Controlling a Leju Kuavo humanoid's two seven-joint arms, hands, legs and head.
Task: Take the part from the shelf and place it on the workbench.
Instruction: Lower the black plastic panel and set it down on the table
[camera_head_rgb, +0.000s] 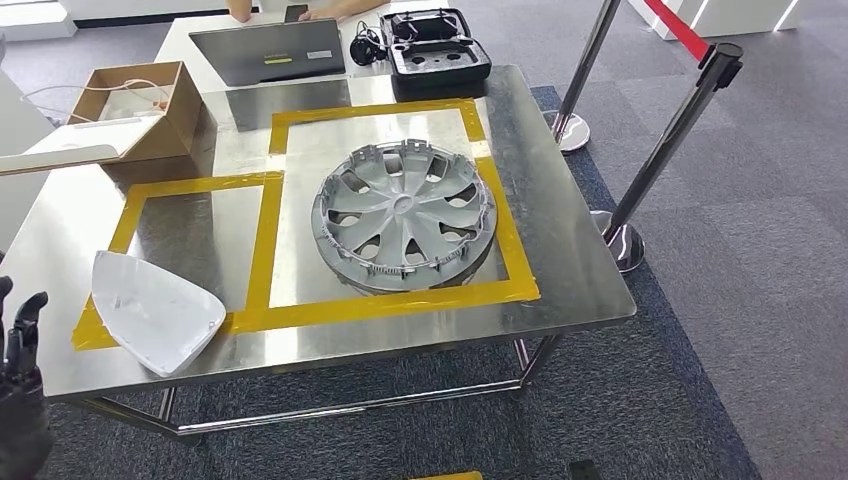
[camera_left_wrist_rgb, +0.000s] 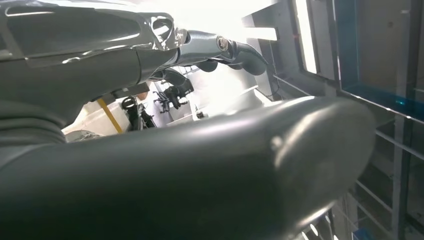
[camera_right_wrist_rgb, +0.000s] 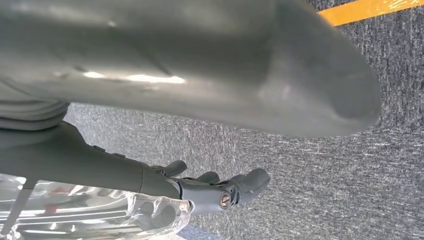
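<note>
Task looks close to done, judging by the layout: two parts already lie on the steel workbench (camera_head_rgb: 560, 250), each in a bay marked with yellow tape (camera_head_rgb: 390, 305). White shell part (camera_head_rgb: 150, 310) rests at the near left corner of the bench, just beyond the fingertips of the left hand (camera_head_rgb: 18, 345), apart from them, its edge overlapping the tape line. Left hand holds nothing; dark fingers (camera_head_rgb: 30, 310) raised and loosely apart in the head view, the wrist view agreeing, with a gap between thumb and fingers. Right hand (camera_right_wrist_rgb: 200, 192) hangs over grey carpet, fingers gently curled, separated, nothing in them. Grey wheel cover (camera_head_rgb: 405, 215) sits flat in the larger taped bay, well apart from both hands, further across the bench than the shell. What remains, if anything, cannot be told; the shelf seen from the left wrist is blurred and washed out. Materials: bench top is brushed reflective metal on a tubular frame; shell is smooth, matte white plastic, rounded-triangular, shallowly dished; wheel cover is moulded grey plastic, round, with curved spokes, cut-outs and rim clips. Beyond: open cardboard box (camera_head_rgb: 140, 105), laptop (camera_head_rgb: 268, 50), black foam-lined case (camera_head_rgb: 435, 45), chrome barrier posts (camera_head_rgb: 665, 150)
</note>
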